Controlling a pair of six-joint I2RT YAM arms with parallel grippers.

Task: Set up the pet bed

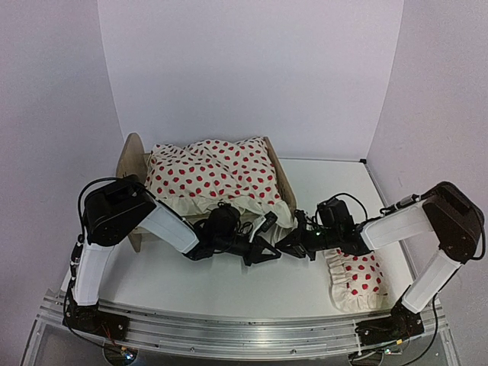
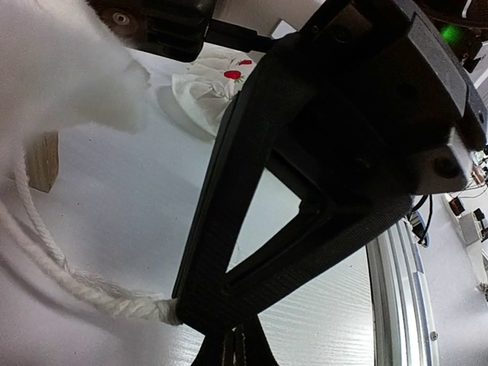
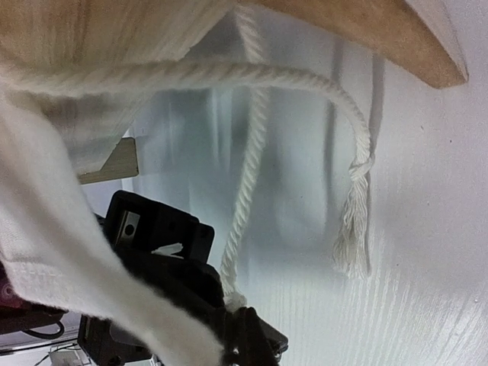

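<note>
The plywood pet bed [image 1: 131,162] stands at the back left, its mattress hidden under the cream red-spotted blanket [image 1: 213,171]. My right gripper [image 1: 287,248] is low in front of the footboard. In the right wrist view it [image 3: 245,332] is shut on a white cord [image 3: 248,198] that hangs from the blanket's edge by the wooden frame [image 3: 366,34]. A second cord with a frayed tassel [image 3: 352,229] hangs free. My left gripper [image 1: 267,252] sits right against the right one, and its fingertips [image 2: 235,347] look shut with nothing seen between them. The cord [image 2: 84,284] shows there too.
The red-spotted ruffled pillow [image 1: 354,282] lies on the table at the front right, beside the right arm; it also shows in the left wrist view [image 2: 213,84]. A bed leg [image 2: 42,160] stands to the left. The aluminium rail [image 1: 244,332] runs along the near edge.
</note>
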